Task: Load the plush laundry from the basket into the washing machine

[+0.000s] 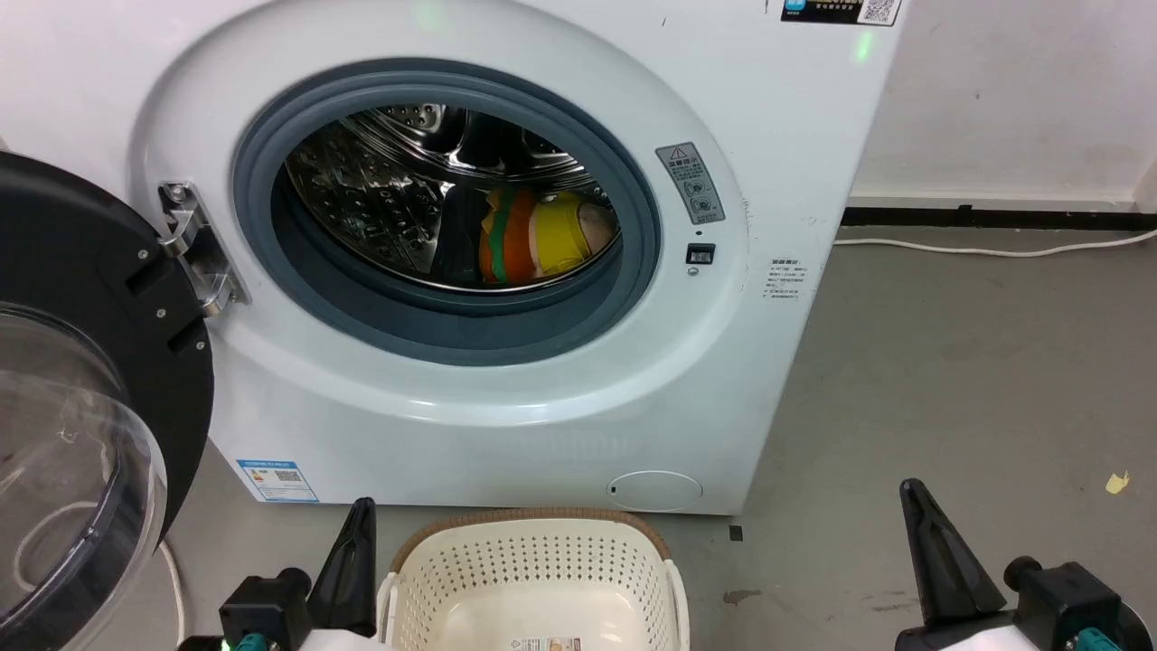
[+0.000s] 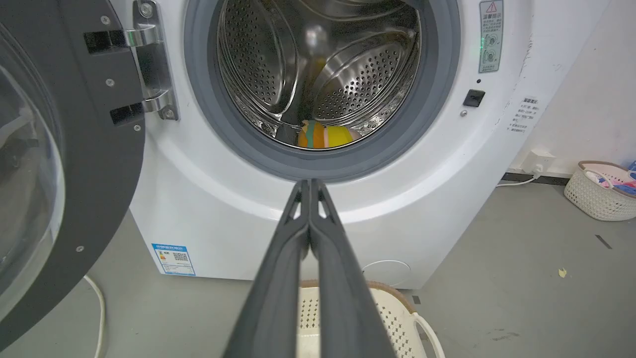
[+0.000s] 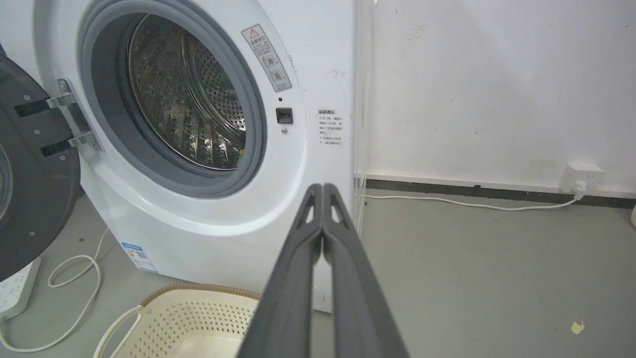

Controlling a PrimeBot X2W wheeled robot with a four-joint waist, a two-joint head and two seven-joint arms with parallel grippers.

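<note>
As it lies in the drum (image 1: 380, 190), plush laundry (image 1: 542, 237) (yellow, orange, green)

The washing machine (image 1: 506, 425) is white, the plush laundry (image 1: 533, 237) orange-yellow-green, the perforated basket (image 1: 533, 561) cream, brown-rimmed.

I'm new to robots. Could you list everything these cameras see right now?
Washer: one, white, ahead, door open.
Door: one, black-rimmed, swung left.
Toy: one, orange-yellow-green, in the drum.
Basket: one, cream, floor before washer.
Second basket: one, cream, by wall, right of washer.
Cable: one, white, along wall to socket.
Power strip: one, white, floor below door.
Scrap: one, yellowish, floor at right.
Left gripper: one, dark, shut, left of basket.
Right gripper: one, dark, shut, right of basket.
</note>
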